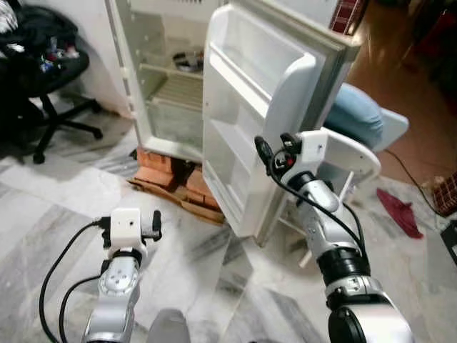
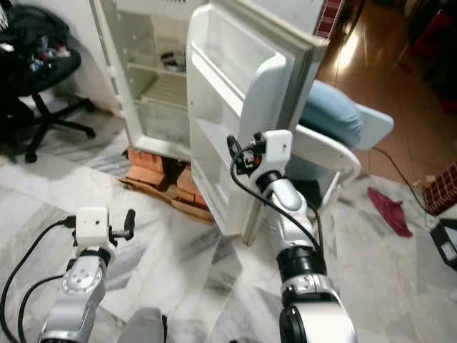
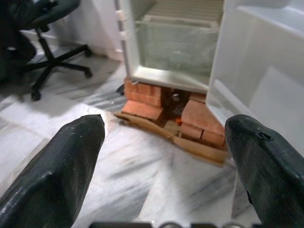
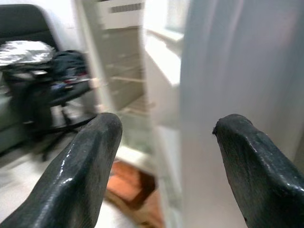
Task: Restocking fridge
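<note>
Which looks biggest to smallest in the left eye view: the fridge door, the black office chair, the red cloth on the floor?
1. Fridge door, nearest the camera.
2. Black office chair, partly cut off.
3. Red cloth.

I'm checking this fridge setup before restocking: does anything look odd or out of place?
Yes. The fridge stands on a stack of red bricks rather than the floor, a makeshift base. A dark red cloth lies crumpled on the marble floor. The door hangs wide open with empty shelves.
</note>
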Tool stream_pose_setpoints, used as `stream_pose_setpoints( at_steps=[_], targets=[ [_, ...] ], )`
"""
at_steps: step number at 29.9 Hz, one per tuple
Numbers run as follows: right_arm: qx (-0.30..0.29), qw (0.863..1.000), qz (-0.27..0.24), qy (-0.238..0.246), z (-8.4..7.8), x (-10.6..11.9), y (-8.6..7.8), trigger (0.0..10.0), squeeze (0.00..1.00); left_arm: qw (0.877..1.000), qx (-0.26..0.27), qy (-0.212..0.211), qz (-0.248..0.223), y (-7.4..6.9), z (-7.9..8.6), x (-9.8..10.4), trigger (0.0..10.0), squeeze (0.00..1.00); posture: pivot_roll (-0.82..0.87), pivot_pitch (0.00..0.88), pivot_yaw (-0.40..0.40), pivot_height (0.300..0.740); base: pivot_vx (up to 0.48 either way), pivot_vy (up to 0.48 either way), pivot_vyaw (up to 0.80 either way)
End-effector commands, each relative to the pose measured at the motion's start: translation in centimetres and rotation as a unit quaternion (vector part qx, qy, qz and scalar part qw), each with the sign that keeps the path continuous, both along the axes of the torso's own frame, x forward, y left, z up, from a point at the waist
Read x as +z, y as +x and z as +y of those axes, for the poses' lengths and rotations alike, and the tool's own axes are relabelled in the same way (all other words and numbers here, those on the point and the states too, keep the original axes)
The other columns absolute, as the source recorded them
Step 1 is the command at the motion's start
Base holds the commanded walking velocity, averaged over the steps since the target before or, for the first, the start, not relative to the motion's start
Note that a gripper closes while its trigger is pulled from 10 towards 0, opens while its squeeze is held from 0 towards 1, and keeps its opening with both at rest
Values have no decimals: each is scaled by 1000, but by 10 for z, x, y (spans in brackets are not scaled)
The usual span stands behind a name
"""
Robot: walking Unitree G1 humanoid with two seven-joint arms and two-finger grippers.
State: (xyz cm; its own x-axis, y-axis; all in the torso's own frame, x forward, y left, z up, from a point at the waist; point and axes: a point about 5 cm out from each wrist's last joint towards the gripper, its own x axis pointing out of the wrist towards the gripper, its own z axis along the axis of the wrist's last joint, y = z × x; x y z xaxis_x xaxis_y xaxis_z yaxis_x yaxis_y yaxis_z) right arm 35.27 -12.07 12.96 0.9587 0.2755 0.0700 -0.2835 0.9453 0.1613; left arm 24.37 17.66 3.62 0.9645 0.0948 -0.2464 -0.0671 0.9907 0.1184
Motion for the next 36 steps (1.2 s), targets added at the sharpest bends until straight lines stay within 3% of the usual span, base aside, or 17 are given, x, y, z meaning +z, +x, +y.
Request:
stream_pose_setpoints(
  at_steps=[1, 4, 8, 15, 21, 22, 23, 24, 25, 26, 27, 29, 32, 33, 34, 35, 36],
  targets=[
    [-41, 999, 7, -4, -12, -1, 3, 10000, 0, 1000, 0, 5, -9, 2, -1, 5, 10000, 0, 88, 0, -99, 740, 0, 0, 0],
    [-79, 997, 11, -19, -19, 0, 7, 10000, 0, 1000, 7, 7, -7, 0, 2, 4, 10000, 0, 100, 0, -106, 740, 0, 0, 0],
    [-166, 985, 21, -51, -42, -3, 8, 10000, 0, 1000, 13, 10, 1, -5, 5, 1, 10000, 0, 114, 0, -112, 740, 0, 0, 0],
    [-194, 980, 29, -31, -51, -7, 9, 10000, 0, 1000, 14, 11, 5, -5, 5, -1, 10000, 0, 112, 0, -107, 740, 0, 0, 0],
    [-159, 987, 16, 15, -37, 2, 18, 10000, 0, 1000, 7, 12, 4, -2, 4, 0, 10000, 0, 109, 0, -99, 740, 0, 0, 0],
    [-127, 991, -1, 47, -21, 15, 25, 10000, 0, 1000, 3, 13, 4, -1, 3, 1, 10000, 0, 110, 0, -95, 740, 0, 0, 0],
    [-127, 991, -1, 47, -21, 15, 25, 10000, 0, 1000, 3, 13, 4, -1, 3, 1, 10000, 0, 110, 0, -95, 740, 0, 0, 0],
    [-85, 993, -15, 83, -3, 28, 30, 10000, 0, 1000, 1, 14, 4, -1, 3, 1, 10000, 0, 110, 0, -95, 740, 0, 0, 0],
    [-85, 993, -15, 83, -3, 28, 30, 10000, 0, 1000, 1, 14, 4, -1, 3, 1, 10000, 0, 110, 0, -95, 740, 0, 0, 0],
    [-24, 992, -27, 125, 19, 40, 32, 10000, 0, 1000, 0, 14, 4, -1, 3, 1, 10000, 0, 120, 0, -101, 740, 0, 0, 0],
    [68, 983, -38, 167, 42, 50, 27, 10000, 0, 1000, -1, 14, 3, -2, 3, 1, 10000, 0, 129, 0, -108, 740, 0, 0, 0],
    [228, 947, -70, 217, 71, 63, 7, 10000, 0, 1000, 0, 13, 3, -3, 2, 1, 10000, 0, 134, 0, -112, 740, 0, 0, 0],
    [416, 870, -76, 254, 86, 73, -41, 10000, 0, 1000, 1, 12, 6, -8, 4, -1, 10000, 0, 126, 0, -111, 740, 0, 0, 0],
    [416, 870, -76, 254, 86, 73, -41, 10000, 0, 1000, 1, 12, 6, -8, 4, -1, 10000, 0, 126, 0, -111, 740, 0, 0, 0],
    [446, 854, -71, 259, 86, 71, -51, 10000, 0, 1000, 0, 12, 7, -8, 4, -2, 10000, 0, 126, 0, -111, 740, 0, 0, 0],
    [453, 851, -64, 257, 84, 67, -55, 10000, 0, 1000, -1, 12, 8, -9, 4, -2, 10000, 0, 126, 0, -111, 740, 0, 0, 0],
    [441, 860, -53, 250, 79, 58, -54, 10000, 0, 1000, -2, 12, 9, -8, 4, -2, 10000, 0, 119, 0, -106, 740, 0, 0, 0]
  ],
)
